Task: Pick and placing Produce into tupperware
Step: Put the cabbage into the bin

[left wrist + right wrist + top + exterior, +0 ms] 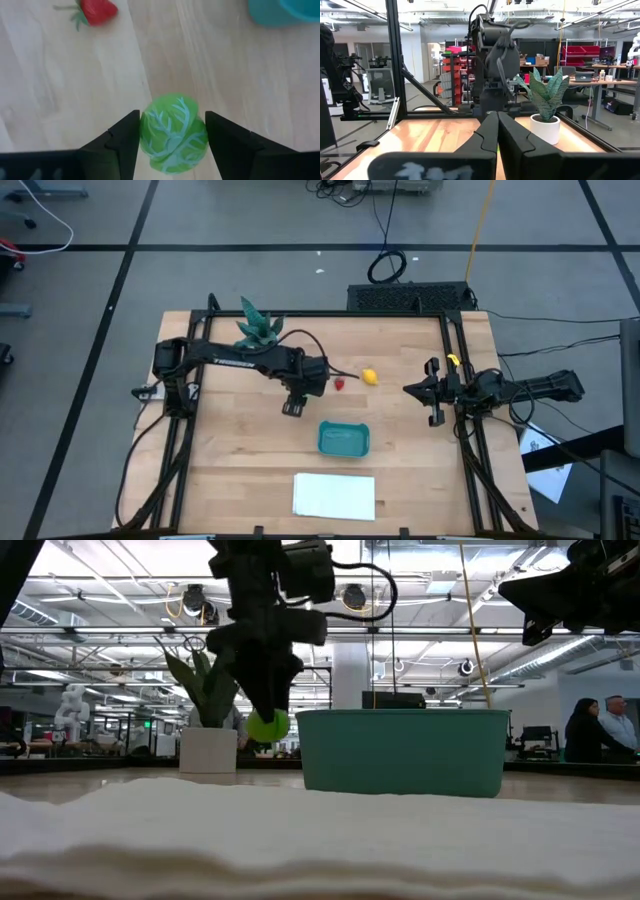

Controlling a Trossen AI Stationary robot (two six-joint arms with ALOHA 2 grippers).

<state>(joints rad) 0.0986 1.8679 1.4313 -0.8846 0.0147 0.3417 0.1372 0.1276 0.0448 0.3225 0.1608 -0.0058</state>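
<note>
A potted green plant (pixel 258 327) is standing at the far left part of the wooden table (pixel 230 450), beside the left arm. The left gripper (pixel 292 404) is hanging over the middle of the table, left of the container, and its jaws are pinching the round green toy cabbage (pixel 173 133) between them; in the low view the green ball (pixel 267 725) is sitting clear of the tabletop, just beside the container's left wall and apart from it. The red toy strawberry (pixel 340 383) is lying on the bare wood just right of that gripper, on the far side of the container, and the yellow toy lemon (pixel 370 376) is lying just right of the strawberry, the two near each other but not touching. The teal tupperware (pixel 343 439) is resting on the table nearer the front edge, in front of the strawberry and lemon; from above, its inside is showing only teal, with none of the three pieces in it. A flat white rectangle (pixel 334 495) is lying at the front edge, just in front of the container. The right gripper (pixel 429 392) is waiting at the right edge of the table, well apart from the produce, with its jaws pressed together and holding nothing.
</note>
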